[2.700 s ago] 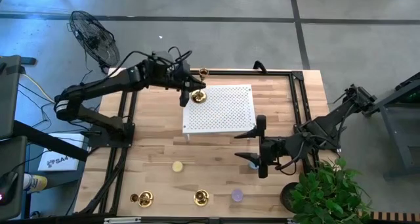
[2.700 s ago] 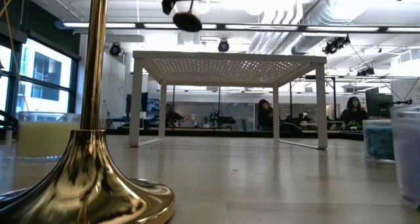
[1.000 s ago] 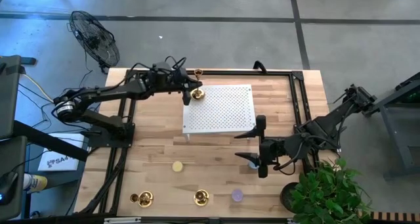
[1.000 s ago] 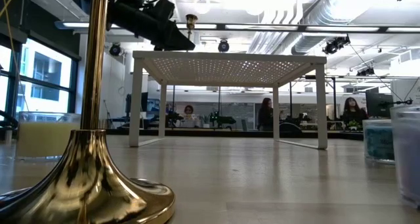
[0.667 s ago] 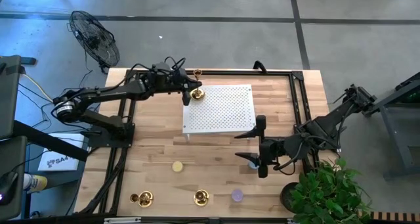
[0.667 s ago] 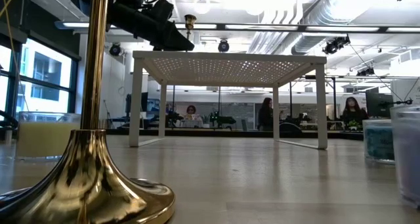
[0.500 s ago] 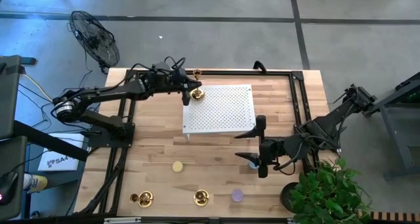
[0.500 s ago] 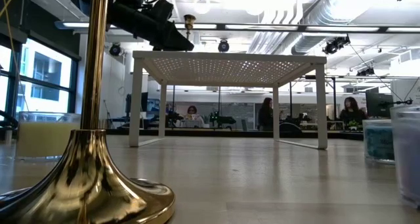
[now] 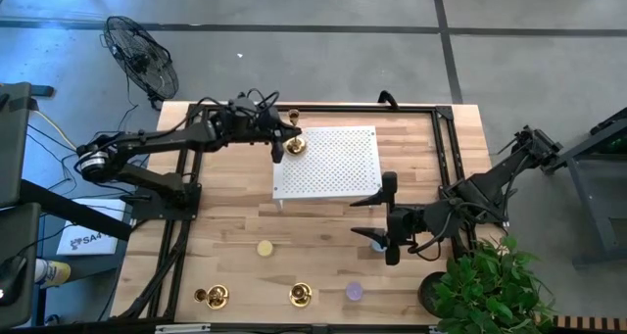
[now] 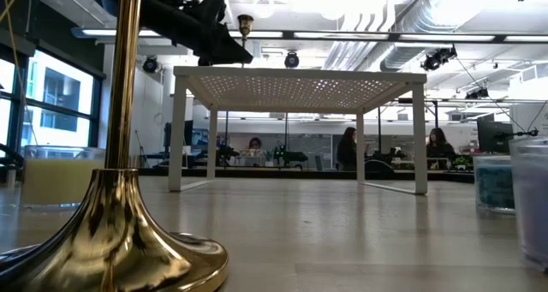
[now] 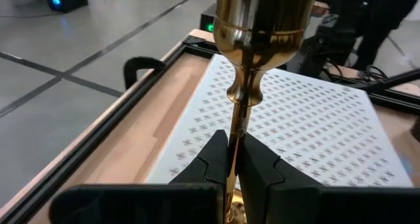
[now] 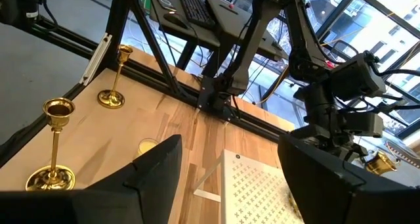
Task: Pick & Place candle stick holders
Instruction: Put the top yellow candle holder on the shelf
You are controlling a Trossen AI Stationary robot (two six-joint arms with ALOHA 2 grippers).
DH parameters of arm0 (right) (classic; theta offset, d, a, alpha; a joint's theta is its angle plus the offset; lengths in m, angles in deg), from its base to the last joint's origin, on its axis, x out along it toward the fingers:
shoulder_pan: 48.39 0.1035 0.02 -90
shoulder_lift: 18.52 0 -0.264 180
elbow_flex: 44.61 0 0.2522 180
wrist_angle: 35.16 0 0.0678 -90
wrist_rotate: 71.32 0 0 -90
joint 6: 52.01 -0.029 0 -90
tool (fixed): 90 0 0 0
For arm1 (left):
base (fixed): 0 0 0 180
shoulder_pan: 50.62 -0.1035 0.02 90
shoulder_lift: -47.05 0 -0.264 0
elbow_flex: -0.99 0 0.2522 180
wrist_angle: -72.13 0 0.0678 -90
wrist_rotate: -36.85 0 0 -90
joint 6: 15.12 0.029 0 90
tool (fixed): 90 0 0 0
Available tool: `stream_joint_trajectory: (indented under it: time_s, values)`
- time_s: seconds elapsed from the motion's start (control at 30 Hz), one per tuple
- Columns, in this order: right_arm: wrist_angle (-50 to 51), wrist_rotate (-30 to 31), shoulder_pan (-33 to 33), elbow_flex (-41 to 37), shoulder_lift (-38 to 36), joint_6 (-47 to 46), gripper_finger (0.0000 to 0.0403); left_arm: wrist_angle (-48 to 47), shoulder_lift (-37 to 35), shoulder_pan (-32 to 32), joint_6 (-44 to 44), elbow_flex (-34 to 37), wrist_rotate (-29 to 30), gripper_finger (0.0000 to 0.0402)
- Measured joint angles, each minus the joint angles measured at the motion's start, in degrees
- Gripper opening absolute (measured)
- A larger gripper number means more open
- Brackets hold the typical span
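Observation:
My left gripper [image 9: 279, 144] is shut on a shiny gold candlestick [image 9: 293, 138] at the far left corner of the white perforated platform [image 9: 333, 163]. The candlestick stands upright, its cup [image 10: 246, 22] above the platform [image 10: 300, 78] in the low view. Its base is hidden in the left wrist view, so I cannot tell whether it rests on the platform. Two more gold candlesticks [image 9: 212, 296] [image 9: 301, 295] stand on their bases near the table's near edge. My right gripper [image 9: 378, 219] is open and empty right of the table's middle. My left gripper pinches the candlestick's thin stem [image 11: 235, 135] between its two fingers, below the cup [image 11: 262, 14] and the knob under it. The fingers [image 11: 213, 161] come level from the table's left side and lie across the stem. The candlestick stands upright in the hold.
A yellow disc [image 9: 265, 248], a purple disc [image 9: 354, 292] and a blue disc [image 9: 377, 244] lie on the wooden table. A black frame [image 9: 441, 128] runs along the far and right edges. A potted plant [image 9: 485, 285] stands at the near right corner. People sit in the room beyond.
My left gripper came down with the candlestick from high above the platform to its far left corner more than a second ago. In the last second the candlestick's cup has moved slightly toward the table's near edge, and the gripper has stayed shut on the stem.

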Motion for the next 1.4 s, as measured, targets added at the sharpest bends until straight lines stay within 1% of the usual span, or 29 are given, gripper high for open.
stream_joint_trajectory:
  time_s: [0.2,0.3,0.4,0.6,0.83,1.0,1.4]
  values:
    - [-0.02,0.00,0.00,0.00,0.00,-0.02,0.0247,-1.55,0.02,0.51,0.33,0.02,1.20,0.0010]
    - [-0.02,0.00,0.00,0.00,0.00,-0.04,0.0247,-3.36,0.02,0.55,0.97,0.00,3.23,0.0010]
    - [-0.04,0.00,0.00,0.00,0.00,-0.04,0.0247,-4.23,0.02,0.57,1.23,0.00,3.89,0.0010]
    - [-0.04,0.00,0.00,0.00,0.00,-0.04,0.0247,-4.26,0.04,0.53,1.14,0.02,3.53,0.0010]
    - [-0.04,0.00,0.00,0.00,0.00,-0.04,0.0247,-5.96,0.31,0.51,-0.64,0.28,1.76,0.0038]
    - [-0.07,0.00,0.00,0.00,0.00,-0.04,0.0247,-8.11,0.24,0.51,-0.51,0.24,1.94,0.0036]
    - [-0.07,0.42,0.00,0.00,0.00,-0.24,0.0247,-6.98,0.26,0.50,-0.34,0.31,0.93,0.0033]
